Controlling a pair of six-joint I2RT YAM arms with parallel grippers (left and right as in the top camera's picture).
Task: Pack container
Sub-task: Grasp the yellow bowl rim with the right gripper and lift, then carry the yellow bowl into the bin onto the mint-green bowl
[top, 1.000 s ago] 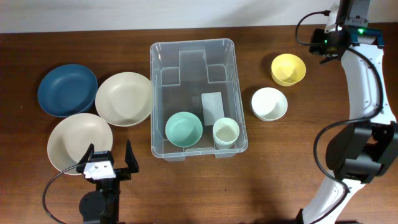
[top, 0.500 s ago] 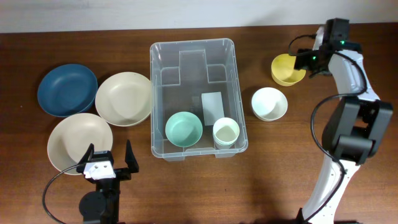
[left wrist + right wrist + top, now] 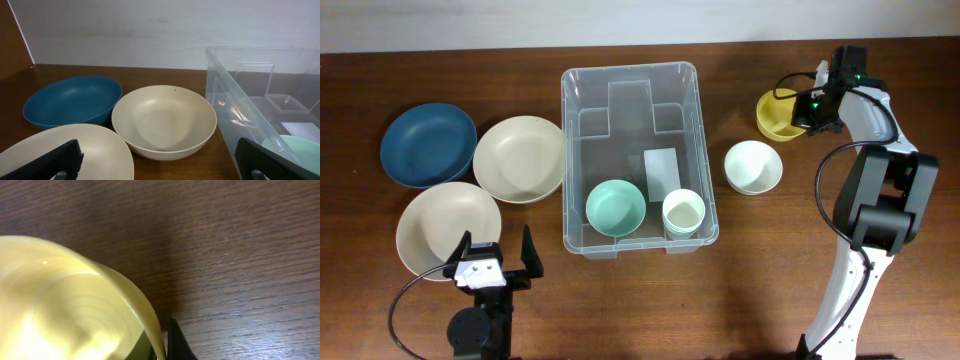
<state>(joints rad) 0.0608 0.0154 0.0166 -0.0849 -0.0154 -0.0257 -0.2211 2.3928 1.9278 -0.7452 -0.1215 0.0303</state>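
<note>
Right gripper (image 3: pixel 808 108) pinches the yellow bowl (image 3: pixel 775 112) by its thin rim, left gripper (image 3: pixel 496 245) gaping: bowl could slip before reaching the container (image 3: pixel 630 70).

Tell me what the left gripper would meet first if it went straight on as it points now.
Most likely the cream bowl centred ahead of the open left gripper, beside the container. One finger may catch the nearer cream plate first; height is unclear.
</note>
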